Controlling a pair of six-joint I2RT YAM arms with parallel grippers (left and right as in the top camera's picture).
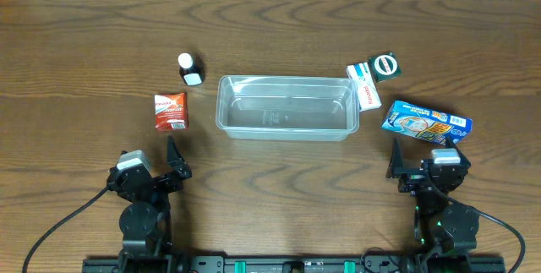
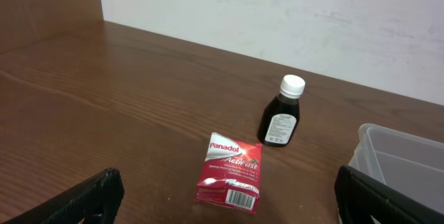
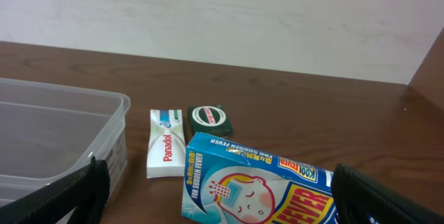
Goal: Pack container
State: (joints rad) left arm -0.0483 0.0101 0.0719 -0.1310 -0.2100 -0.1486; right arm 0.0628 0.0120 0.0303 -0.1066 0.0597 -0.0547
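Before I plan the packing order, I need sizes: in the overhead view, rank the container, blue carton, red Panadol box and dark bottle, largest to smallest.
1. container
2. blue carton
3. red Panadol box
4. dark bottle, though it stands upright, so from above mostly its top shows.

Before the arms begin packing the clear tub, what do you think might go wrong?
The upright dark bottle with the white cap might topple if nudged. The white rectangular box lies close beside the clear plastic container, so grasping it could knock the wall. The flat red packet may slip.
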